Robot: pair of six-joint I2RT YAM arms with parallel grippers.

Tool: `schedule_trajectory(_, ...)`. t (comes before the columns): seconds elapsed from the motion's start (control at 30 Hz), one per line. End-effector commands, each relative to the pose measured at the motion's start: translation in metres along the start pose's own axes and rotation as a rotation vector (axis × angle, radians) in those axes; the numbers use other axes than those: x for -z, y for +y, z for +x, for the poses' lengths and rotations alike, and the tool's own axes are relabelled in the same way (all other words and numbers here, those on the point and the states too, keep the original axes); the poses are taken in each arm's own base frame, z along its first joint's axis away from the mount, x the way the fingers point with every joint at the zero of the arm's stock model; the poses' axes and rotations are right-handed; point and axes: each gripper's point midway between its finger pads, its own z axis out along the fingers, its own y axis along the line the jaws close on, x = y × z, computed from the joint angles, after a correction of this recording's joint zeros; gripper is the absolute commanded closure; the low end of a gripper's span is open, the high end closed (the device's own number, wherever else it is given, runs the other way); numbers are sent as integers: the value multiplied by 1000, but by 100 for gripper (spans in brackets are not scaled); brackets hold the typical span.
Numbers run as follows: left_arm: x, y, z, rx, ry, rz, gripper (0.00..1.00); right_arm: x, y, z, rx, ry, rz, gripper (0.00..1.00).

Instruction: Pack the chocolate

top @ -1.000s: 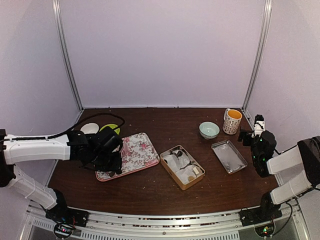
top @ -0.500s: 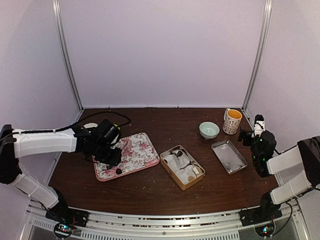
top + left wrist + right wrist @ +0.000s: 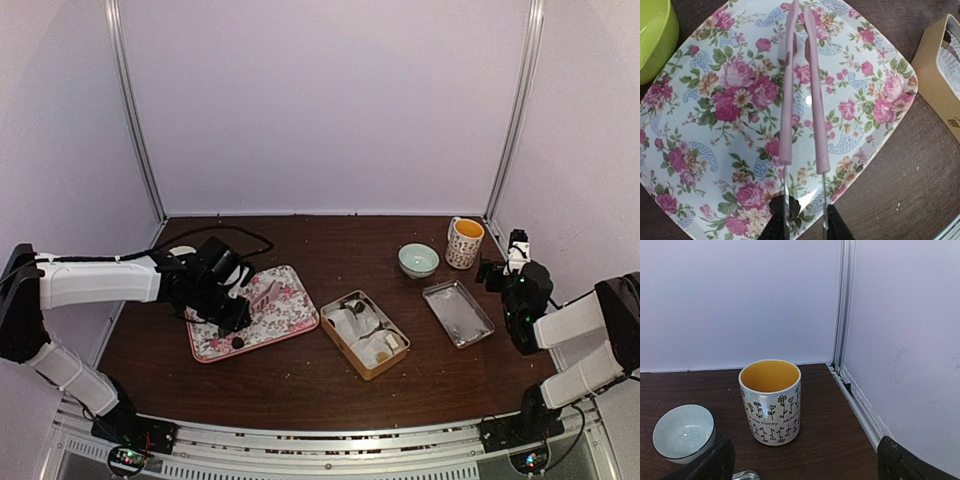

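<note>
Chocolate (image 3: 238, 342) sits on the flowery tray (image 3: 715, 125). The left gripper (image 3: 804, 226) holds pink tongs (image 3: 786, 110) over the tray. They are nearly shut, and they hold nothing. Next, pinch that lump.

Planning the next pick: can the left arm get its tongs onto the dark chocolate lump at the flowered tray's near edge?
Probably yes. The chocolate lump lies bare on the tray, nothing over it. The left gripper holds the pink tongs close by, tips pointing away, so it would need to reorient.
</note>
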Motion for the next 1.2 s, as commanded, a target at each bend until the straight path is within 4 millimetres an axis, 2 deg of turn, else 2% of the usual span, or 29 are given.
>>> schedule_trajectory(0.0, -7, 1, -5, -33, -13, 8, 76, 1, -5, -13, -5, -38, 19, 0)
schedule_trajectory(0.2, -10, 2, -11, -52, -13, 4, 76, 10, 8, -27, 42, -24, -4, 0)
schedule_trajectory(0.3, -13, 3, -13, -61, -7, -2, 76, 12, 15, -21, -3, 58, -20, 0)
schedule_trajectory(0.4, -14, 2, -15, -67, 0, 9, 76, 18, 19, -1, 43, 194, -5, 0)
schedule_trajectory(0.5, -17, 3, -14, -74, 8, 5, 77, 27, 24, 6, 92, 278, -19, 0)
schedule_trajectory(0.8, -24, 9, -20, -119, 29, -18, 77, 47, 71, 38, 227, 686, -218, 0)
schedule_trajectory(0.9, -27, 13, -22, -118, 34, -27, 71, 57, 95, 60, 202, 821, -342, 0)
schedule_trajectory(1.0, -26, 15, -23, -112, 29, -27, 64, 66, 109, 83, 199, 939, -399, 2)
schedule_trajectory(1.07, -26, 18, -22, -112, 28, -40, 61, 72, 116, 96, 219, 1008, -423, 7)
schedule_trajectory(1.17, -25, 22, -21, -108, 30, -64, 58, 76, 121, 113, 265, 1074, -408, 9)
